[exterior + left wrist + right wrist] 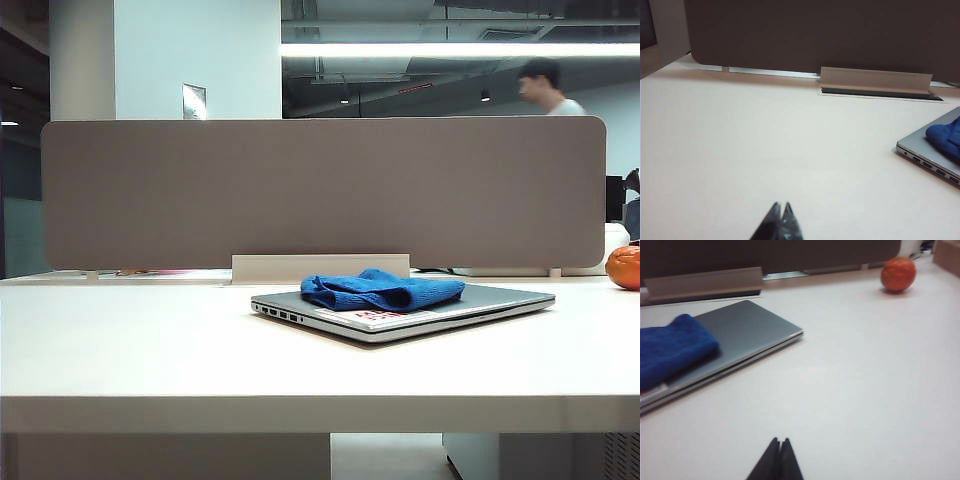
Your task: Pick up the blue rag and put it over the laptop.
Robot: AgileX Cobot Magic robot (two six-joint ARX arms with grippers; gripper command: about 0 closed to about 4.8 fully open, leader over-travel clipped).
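1. The blue rag [380, 289] is lying bunched on the closed laptop [505, 296], lengthwise along its lid.
2. The left gripper [781, 206] and right gripper [779, 441] are both sitting pinched shut and empty, well short of the laptop.
3. The rag is lying ahead between them, the right arm clearly nearer.

One blue rag [382, 289], one laptop [480, 299], one orange fruit [898, 274], and two closed hands: left hand [781, 206], right hand [779, 441].

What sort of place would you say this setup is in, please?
Probably an open-plan office: a long grey fabric desk divider backs the white table, a closed silver-grey laptop lies there under a bright blue terry rag, and ceiling strip lighting runs behind.
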